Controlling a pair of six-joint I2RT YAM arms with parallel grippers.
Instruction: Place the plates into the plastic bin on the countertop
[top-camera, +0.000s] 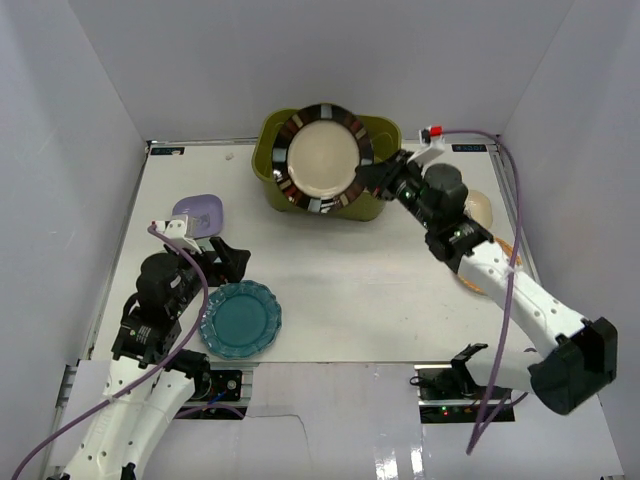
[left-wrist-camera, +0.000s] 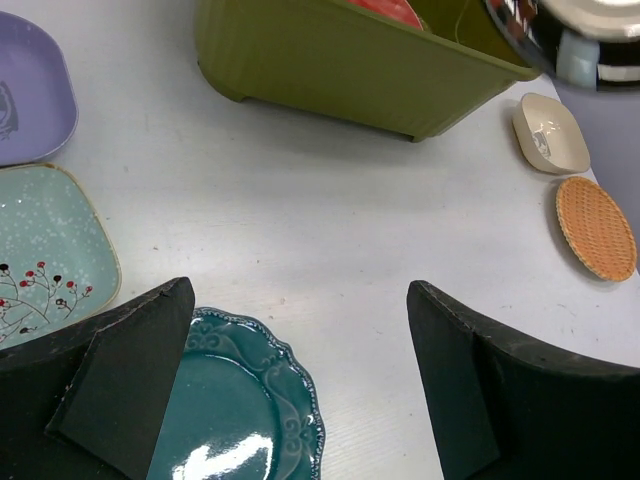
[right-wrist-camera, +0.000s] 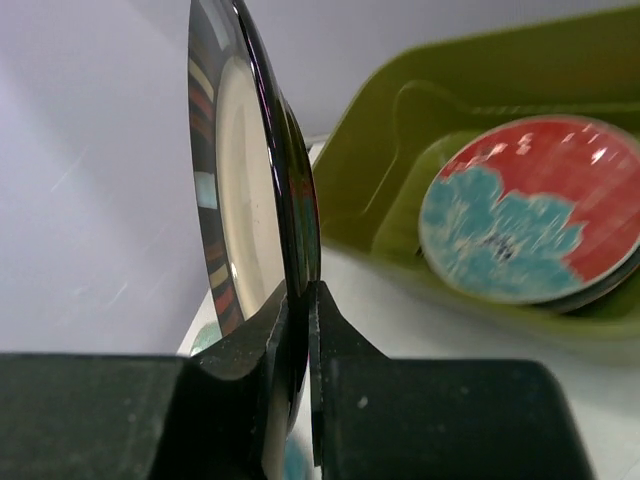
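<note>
Bin (top-camera: 266, 160) at countertop (top-camera: 340, 290) twelve o'clock, one plate (top-camera: 322, 158) above it, another plate (right-wrist-camera: 530, 220) inside, third plate (top-camera: 240, 320) at seven.

No words, brands or numbers can be read anywhere. A small dark sticker (top-camera: 166, 151) at the far left corner of the counter (top-camera: 350, 290) is too small to read. A dark mark on the lavender plate (left-wrist-camera: 30, 90) is illegible.

We record white walls (top-camera: 80, 120) on three sides. A dark label (top-camera: 168, 151) sits at far left, a second label (top-camera: 470, 147) at far right. A white sheet (top-camera: 330, 440) lies along the near edge.
</note>
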